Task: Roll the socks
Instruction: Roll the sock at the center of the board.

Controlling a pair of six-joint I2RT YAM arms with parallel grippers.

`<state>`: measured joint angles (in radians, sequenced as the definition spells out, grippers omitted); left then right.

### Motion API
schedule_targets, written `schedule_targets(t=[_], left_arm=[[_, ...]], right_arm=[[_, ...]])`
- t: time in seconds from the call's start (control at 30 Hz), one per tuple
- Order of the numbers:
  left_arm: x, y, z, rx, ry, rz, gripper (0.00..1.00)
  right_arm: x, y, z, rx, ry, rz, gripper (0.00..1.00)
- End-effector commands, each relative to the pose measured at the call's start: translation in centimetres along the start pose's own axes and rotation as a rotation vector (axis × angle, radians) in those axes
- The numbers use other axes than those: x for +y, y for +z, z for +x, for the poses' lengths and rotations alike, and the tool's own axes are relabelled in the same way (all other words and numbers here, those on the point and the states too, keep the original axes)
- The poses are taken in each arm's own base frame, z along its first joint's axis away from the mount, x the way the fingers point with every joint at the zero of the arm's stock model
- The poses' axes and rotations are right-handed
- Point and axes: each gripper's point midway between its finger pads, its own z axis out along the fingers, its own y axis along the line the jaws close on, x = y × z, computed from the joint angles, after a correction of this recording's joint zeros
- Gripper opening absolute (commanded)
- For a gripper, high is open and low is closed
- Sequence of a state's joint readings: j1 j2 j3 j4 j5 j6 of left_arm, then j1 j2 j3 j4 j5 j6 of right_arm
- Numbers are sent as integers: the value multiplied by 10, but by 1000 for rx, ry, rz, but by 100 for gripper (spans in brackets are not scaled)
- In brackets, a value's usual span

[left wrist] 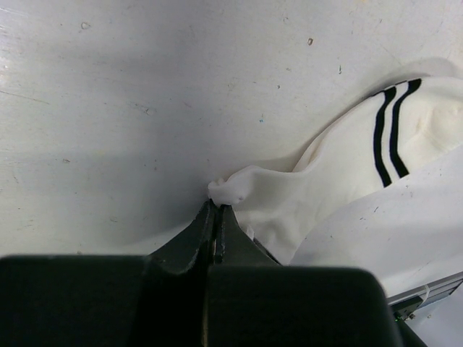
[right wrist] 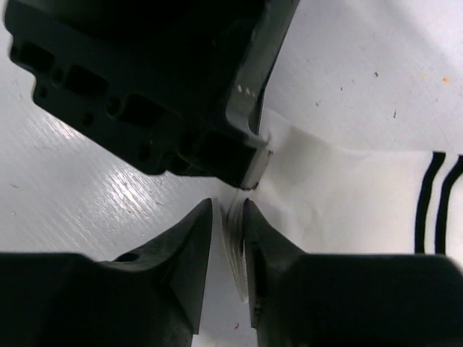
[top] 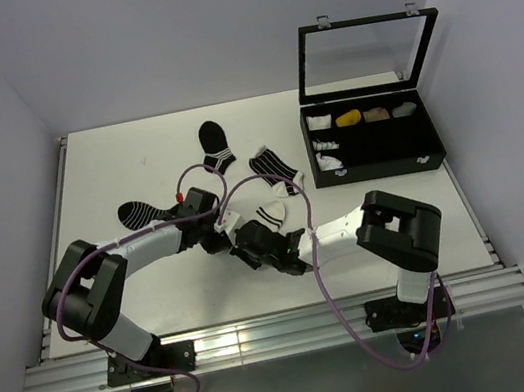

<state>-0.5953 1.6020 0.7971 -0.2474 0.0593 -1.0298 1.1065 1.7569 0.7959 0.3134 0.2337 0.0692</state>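
Where the two arms meet to the left of the open box (top: 374,141), and nearer the arm bases than it, the white sock (top: 267,213) lies on the table (top: 123,154). The left gripper (top: 220,234) and right gripper (top: 246,241) crowd together at the sock's end farthest from the box. The striped black sock (top: 274,165) lies between the white sock and the box, apart from both grippers.

Seen from the left wrist, the left gripper (left wrist: 217,211) has its jaws pressed fully together. They pinch a small bunched tip of the white sock (left wrist: 340,173), whose two black cuff stripes show at its far end.

Seen from the right wrist, the right gripper (right wrist: 228,217) has its jaws a narrow gap apart. A thin ribbed edge of the white sock (right wrist: 347,195) stands between them, against one finger (right wrist: 260,253). A sliver of table shows beside the other finger, so the edge is not clamped. The left gripper's dark body is just above.
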Motion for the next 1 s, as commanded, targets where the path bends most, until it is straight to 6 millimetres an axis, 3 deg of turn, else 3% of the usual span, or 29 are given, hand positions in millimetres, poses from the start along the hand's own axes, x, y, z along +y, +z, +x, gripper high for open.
schedule_targets(t=[0.0, 0.27, 0.33, 0.43, 0.47, 0.63, 0.73, 0.83, 0.97], left_arm=[[49, 7, 23, 73, 37, -167, 0], [49, 0, 23, 41, 1, -145, 4], [48, -4, 21, 21, -11, -130, 7], [46, -10, 21, -2, -48, -102, 22], [45, -12, 21, -9, -72, -92, 36], [43, -25, 13, -96, -145, -22, 66], [41, -31, 12, -126, -167, 29, 74], [36, -34, 10, -148, -169, 88, 75], [33, -32, 10, -159, -160, 113, 75]], right_arm=[[7, 4, -28, -67, 43, -10, 29], [-1, 4, -15, -24, 193, -85, 0], [-2, 0, -10, -10, 252, -123, 0], [-7, -4, -8, -2, 359, -208, 0], [-7, -6, -10, -5, 384, -242, 0], [-13, -8, -6, 48, 563, -403, 0], [-13, -7, -3, 81, 649, -481, 0], [-7, -8, -1, 107, 728, -576, 0], [-17, -3, 4, 117, 826, -614, 0]])
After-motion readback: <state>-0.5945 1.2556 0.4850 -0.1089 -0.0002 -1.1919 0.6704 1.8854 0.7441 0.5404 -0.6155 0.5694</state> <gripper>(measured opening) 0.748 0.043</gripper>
